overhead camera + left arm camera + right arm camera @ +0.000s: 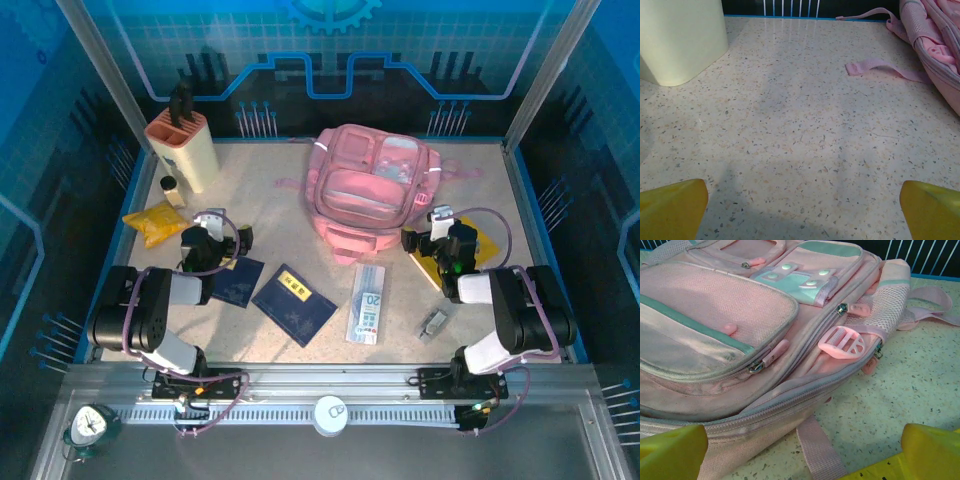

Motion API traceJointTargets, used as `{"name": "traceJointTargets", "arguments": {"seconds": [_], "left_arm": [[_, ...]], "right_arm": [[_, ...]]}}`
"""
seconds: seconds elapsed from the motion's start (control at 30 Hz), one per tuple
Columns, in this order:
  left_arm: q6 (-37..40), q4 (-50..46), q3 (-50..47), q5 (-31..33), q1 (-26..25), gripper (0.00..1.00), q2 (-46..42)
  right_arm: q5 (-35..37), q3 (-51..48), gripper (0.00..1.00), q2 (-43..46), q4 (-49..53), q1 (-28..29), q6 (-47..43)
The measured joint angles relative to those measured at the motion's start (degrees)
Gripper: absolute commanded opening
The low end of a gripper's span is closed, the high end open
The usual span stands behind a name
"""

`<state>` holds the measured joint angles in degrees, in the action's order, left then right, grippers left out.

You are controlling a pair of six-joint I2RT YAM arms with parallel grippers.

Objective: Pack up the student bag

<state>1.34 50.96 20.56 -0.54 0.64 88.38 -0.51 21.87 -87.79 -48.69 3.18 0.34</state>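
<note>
- Speckled tabletop [250, 195] inside a blue-lit enclosure carries everything. The student bag [375, 185] lies flat at the far centre, front pockets upward.
- Both hands are seen spread wide and empty. The left hand [805, 210] hovers over bare tabletop with a loose pink strap [880, 67] ahead of it, and the right hand [805, 450] faces the bag's near corner.
- Every zip shown in the right wrist view looks closed, so opening the main compartment is judged to be the step in hand.
- The metal zip pull [841, 308] should be pinched squarely, and the bag steadied by the left hand so the soft fabric is not dragged along.
- The dark blue booklet [293, 303] and the long clear pack [368, 303], lying near the bag, can be loaded once the opening gapes.
</note>
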Motion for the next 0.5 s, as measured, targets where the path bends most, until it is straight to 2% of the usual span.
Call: {"name": "traceJointTargets", "arguments": {"seconds": [0.5], "left_arm": [[0.0, 0.0, 0.0, 0.0, 0.0, 0.99, 0.1]], "right_arm": [[0.0, 0.0, 1.0, 0.0, -0.1, 0.0, -0.4]]}}
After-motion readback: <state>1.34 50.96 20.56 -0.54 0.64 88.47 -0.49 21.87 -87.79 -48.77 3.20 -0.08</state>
